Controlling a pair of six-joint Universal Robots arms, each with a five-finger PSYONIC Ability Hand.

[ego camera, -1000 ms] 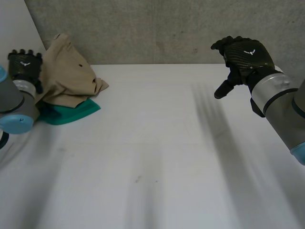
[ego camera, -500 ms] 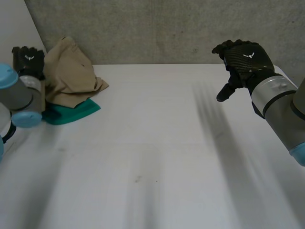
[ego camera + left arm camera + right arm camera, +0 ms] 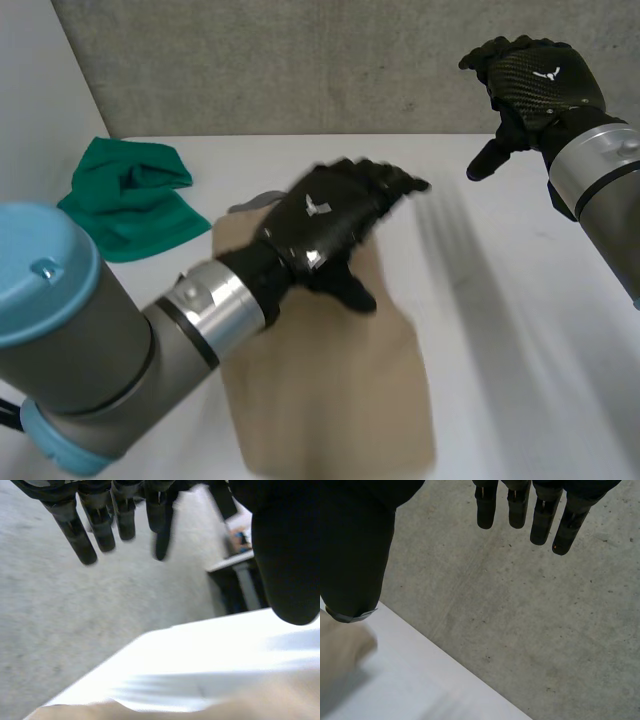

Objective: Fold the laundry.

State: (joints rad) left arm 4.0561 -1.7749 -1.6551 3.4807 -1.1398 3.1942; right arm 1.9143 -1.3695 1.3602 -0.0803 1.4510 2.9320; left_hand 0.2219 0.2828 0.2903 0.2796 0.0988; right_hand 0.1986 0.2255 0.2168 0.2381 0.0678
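**Folding begun: one garment laid out, one in a heap**

The white table (image 3: 540, 380) carries two pieces of laundry. The beige garment (image 3: 330, 390) lies spread roughly flat from the middle of the surface to its near edge, and I judge that it is already folded in half lengthwise. The green cloth (image 3: 130, 200) sits crumpled at the far left corner, well apart from both hands. Your left hand (image 3: 320, 225) is over the far end of the beige garment, its fingers (image 3: 75, 532) straight and spread, gripping nothing. Your right hand (image 3: 535, 85) is raised near the far right corner, its fingers (image 3: 542, 515) loosely extended, thumb apart, empty. Outstanding: the remaining folds on the beige garment, then the green cloth laid out and folded.
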